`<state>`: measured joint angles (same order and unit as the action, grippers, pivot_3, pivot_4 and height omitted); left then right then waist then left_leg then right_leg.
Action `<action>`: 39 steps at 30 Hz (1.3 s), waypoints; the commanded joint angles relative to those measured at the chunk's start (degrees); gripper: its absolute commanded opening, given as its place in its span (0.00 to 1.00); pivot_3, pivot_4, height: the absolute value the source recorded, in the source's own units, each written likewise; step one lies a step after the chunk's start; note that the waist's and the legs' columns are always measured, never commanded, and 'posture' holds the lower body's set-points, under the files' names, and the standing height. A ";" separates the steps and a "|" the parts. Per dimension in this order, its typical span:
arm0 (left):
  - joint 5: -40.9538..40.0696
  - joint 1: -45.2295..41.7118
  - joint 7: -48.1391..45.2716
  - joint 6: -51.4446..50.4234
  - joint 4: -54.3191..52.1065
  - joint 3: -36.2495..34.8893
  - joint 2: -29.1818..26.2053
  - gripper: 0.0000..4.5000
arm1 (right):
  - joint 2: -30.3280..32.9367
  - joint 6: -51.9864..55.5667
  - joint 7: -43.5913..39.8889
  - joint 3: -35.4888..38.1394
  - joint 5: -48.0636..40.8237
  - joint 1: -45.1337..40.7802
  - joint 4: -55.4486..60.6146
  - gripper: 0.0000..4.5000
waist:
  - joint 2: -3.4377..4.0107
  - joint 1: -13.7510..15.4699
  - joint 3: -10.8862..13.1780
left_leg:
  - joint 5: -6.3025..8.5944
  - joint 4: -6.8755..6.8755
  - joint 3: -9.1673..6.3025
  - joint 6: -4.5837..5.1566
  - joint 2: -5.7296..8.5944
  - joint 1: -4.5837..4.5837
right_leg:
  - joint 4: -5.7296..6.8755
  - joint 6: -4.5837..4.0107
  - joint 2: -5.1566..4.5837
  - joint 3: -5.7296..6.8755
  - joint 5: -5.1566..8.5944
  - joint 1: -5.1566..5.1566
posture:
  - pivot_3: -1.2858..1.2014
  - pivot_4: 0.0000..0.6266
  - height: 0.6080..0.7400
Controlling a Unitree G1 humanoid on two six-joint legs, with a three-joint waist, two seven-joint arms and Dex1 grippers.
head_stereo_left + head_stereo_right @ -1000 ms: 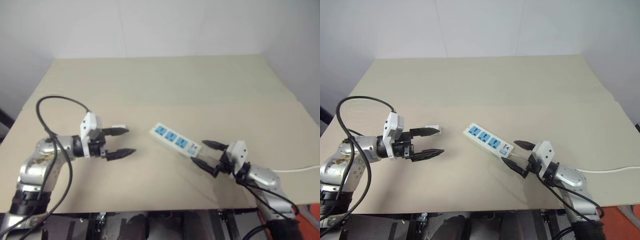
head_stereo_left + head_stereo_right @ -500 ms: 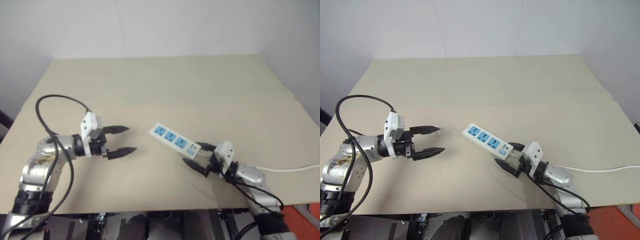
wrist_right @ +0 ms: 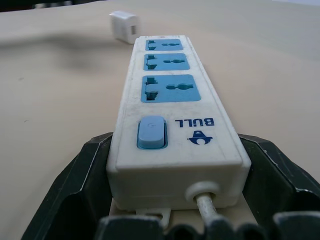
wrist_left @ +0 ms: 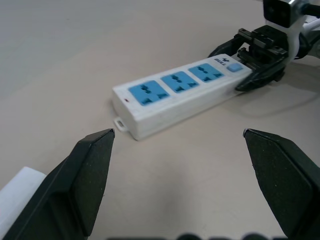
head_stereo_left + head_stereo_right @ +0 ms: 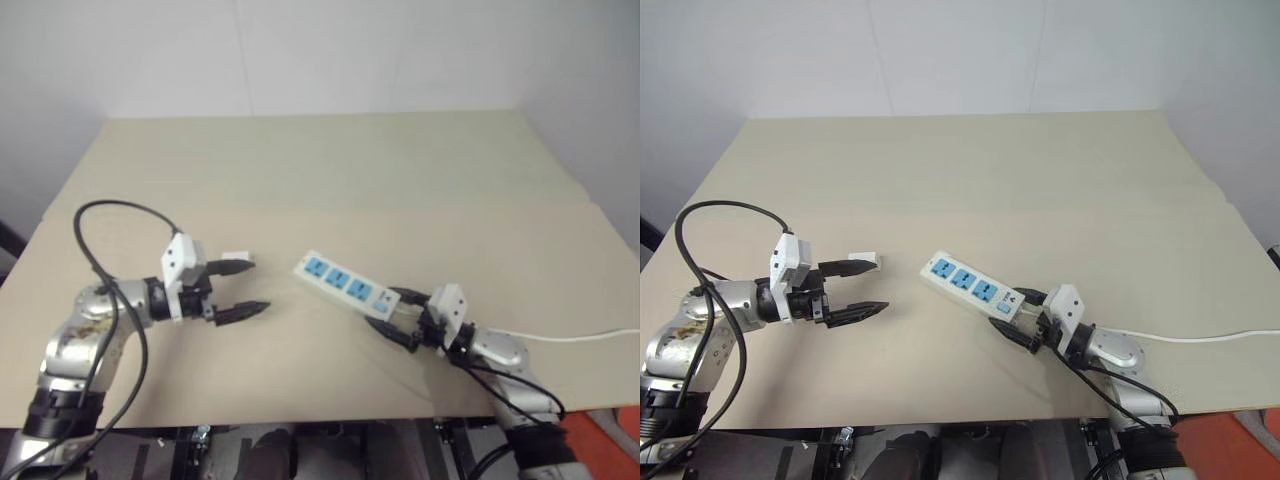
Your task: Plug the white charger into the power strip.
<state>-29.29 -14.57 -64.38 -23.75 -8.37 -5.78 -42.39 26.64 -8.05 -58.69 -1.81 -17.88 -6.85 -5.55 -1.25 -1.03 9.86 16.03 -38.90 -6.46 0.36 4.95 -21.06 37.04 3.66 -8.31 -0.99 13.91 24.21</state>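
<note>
Beige counter (image 5: 1040, 180) carries everything. Right hand (image 5: 1024, 318) clasps the power strip's (image 5: 968, 283) switch end, fingers against both sides. Left hand (image 5: 862, 289) gapes empty; the white charger (image 5: 864, 258) sits at its twelve o'clock, just beside the upper fingertip.

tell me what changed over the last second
The right gripper moved in around the switch end of the power strip and the strip's far end swung slightly toward the left gripper. The left gripper stayed open beside the white charger, which lay where it was.
</note>
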 commanded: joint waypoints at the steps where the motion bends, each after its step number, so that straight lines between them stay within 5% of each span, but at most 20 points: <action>1: -0.08 -1.47 0.26 0.96 -1.22 -1.62 -1.36 1.00 | 2.58 -2.44 -8.26 -0.27 -3.65 0.24 1.19 0.76 | 0.00 0.01 0.00 | 0.01 0.00 0.00 0.01 0.00 0.00 | -0.01 0.00 0.00 0.00 0.00 0.00 | 0.52 0.24 1.00; 9: 9.68 -4.99 8.56 -0.85 -2.28 2.24 -3.86 1.00 | 2.50 -5.61 -21.51 -3.62 -4.73 -7.19 -4.80 0.76 | -0.01 -0.46 0.01 | 0.01 -0.01 0.03 0.01 0.01 0.01 | 0.01 -0.01 0.05 0.00 -0.03 0.01 | 0.52 0.24 1.00; 17: 9.97 -17.98 4.42 -15.03 3.18 8.39 -9.21 1.00 | -4.49 -12.11 -25.55 -10.05 0.85 -16.27 -17.58 0.76 | -0.04 -1.53 0.00 | -0.09 -0.05 0.03 -0.16 0.01 -0.03 | 0.05 0.02 0.08 0.02 -0.05 0.07 | 0.52 0.24 1.00; 23: 15.91 -33.68 -4.39 -19.54 11.79 19.45 -13.05 1.00 | -5.97 -14.16 -25.22 -10.32 2.68 -17.90 -21.72 0.76 | -0.19 -1.83 -0.10 | -0.13 -0.08 0.03 -0.23 -0.06 0.02 | 0.10 0.02 0.21 0.01 -0.07 0.04 | 0.52 0.24 1.00; 31: 31.34 -54.31 -23.67 -6.14 35.76 36.83 -9.59 1.00 | -6.10 -13.69 -25.02 -11.18 3.93 -18.23 -22.76 0.76 | -0.27 -2.44 -0.15 | -0.14 -0.15 0.08 -0.24 -0.15 0.04 | 0.12 0.02 0.36 0.00 -0.08 -0.01 | 0.52 0.24 1.00; 39: 45.15 -62.58 -24.34 10.57 58.23 43.97 0.59 1.00 | -6.53 -12.53 -23.09 -11.28 4.42 -17.30 -21.76 0.76 | -0.30 -3.01 -0.16 | -0.14 -0.22 0.11 -0.23 -0.33 0.00 | 0.12 0.01 0.55 0.00 -0.10 0.00 | 0.52 0.24 1.00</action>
<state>13.43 -74.69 -88.37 -16.82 47.01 37.86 -41.87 20.28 -21.24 -82.63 -11.99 -14.80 -25.53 -26.90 -1.54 -4.03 9.70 15.90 -39.12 -6.34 0.13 4.55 -21.07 37.18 3.66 -7.69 -1.00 13.76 24.21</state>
